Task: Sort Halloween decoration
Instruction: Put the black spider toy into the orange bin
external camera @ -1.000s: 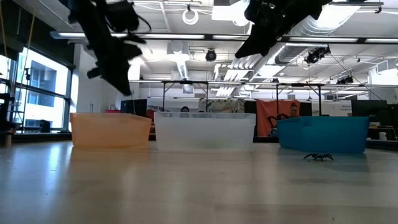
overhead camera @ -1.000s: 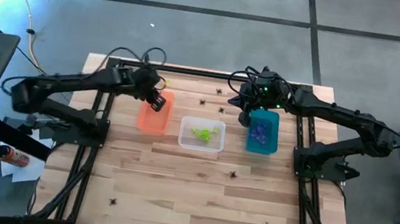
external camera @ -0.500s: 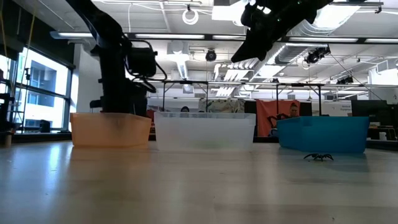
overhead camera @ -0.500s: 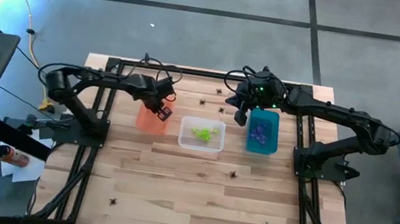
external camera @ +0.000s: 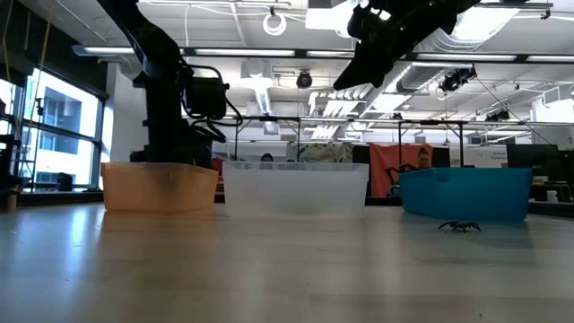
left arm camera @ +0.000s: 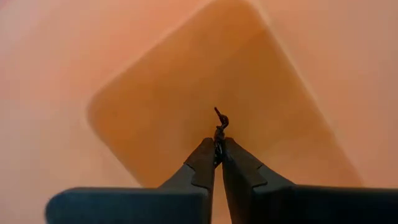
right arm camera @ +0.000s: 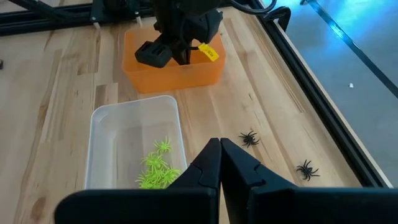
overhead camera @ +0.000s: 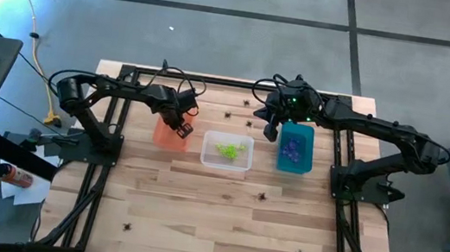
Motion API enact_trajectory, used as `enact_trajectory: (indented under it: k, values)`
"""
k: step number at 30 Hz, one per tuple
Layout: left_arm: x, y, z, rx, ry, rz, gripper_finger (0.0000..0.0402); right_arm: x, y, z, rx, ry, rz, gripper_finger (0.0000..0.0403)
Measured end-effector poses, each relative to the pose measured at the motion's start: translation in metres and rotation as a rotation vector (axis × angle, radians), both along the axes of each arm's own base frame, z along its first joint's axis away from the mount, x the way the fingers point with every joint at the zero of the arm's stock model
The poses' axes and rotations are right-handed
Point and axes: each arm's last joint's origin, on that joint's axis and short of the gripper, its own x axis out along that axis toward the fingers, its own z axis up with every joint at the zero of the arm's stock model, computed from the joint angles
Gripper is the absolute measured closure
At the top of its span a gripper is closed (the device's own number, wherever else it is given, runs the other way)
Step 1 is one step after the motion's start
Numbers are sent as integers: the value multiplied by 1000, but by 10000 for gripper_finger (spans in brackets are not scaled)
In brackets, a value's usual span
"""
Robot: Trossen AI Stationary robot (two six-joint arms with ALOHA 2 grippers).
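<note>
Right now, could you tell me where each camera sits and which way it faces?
High view: overhead, looking straight down at the table, both arms and three bins.
Low view: table height, looking level across; arms enter from above.
Left wrist view: inside the orange bin; left tool pinches a black spider.
Right wrist view: past the shut right tool.
Shared: right wrist and high views both show the clear bin.

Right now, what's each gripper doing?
Left gripper: shut on a small black plastic spider, inside the orange bin.
Right gripper: shut, empty.
</note>
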Motion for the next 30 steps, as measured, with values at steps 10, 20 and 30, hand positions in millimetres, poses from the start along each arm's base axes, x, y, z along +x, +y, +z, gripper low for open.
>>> enact_trajectory:
  k: [10,20,30]
  values:
    - [2,0,5,-14,7,-39,294,0,0,0,0,0,0,402]
    - [11,11,46,48,-61,-77,236,0,0,0,1,0,1,402]
    - [-8,0,100,14,-259,-6,234,0,1,0,-10,2,33,402]
